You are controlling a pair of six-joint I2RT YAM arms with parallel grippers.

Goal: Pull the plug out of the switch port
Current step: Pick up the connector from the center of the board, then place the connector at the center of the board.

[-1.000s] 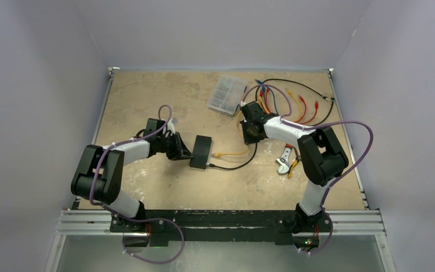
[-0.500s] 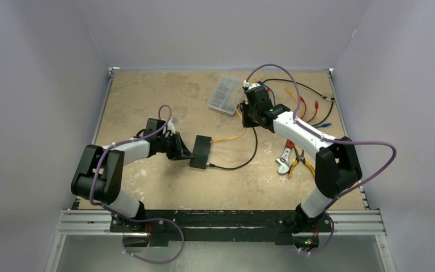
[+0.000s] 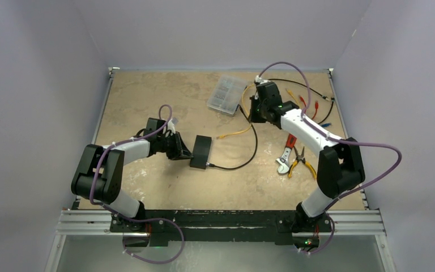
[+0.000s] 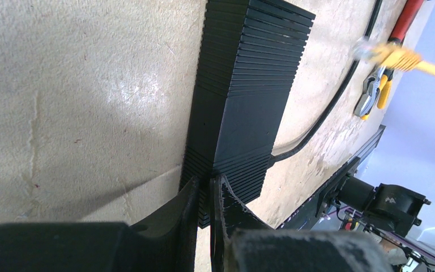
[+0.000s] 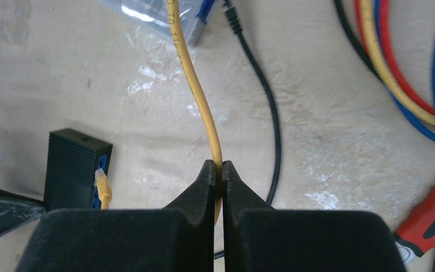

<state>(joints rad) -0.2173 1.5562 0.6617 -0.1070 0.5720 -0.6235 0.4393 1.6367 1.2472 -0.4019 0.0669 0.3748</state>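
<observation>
The right gripper [image 5: 216,167] is clamped tight on a thin yellow cable [image 5: 195,96]; the cable's small yellow plug [image 5: 103,186] hangs free of the flat black ribbed switch [image 5: 71,164], which lies mid-way across the sandy table [image 3: 147,96]; the left gripper [image 4: 205,195], pressed together, meets the switch's end, any pinched edge hidden; a thin black cable [image 5: 276,144] lies beside, its ends cut off.

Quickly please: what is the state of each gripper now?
Left gripper: closed, fingers against the switch; whether it grips it cannot be told.
Right gripper: closed on the yellow cable.
</observation>
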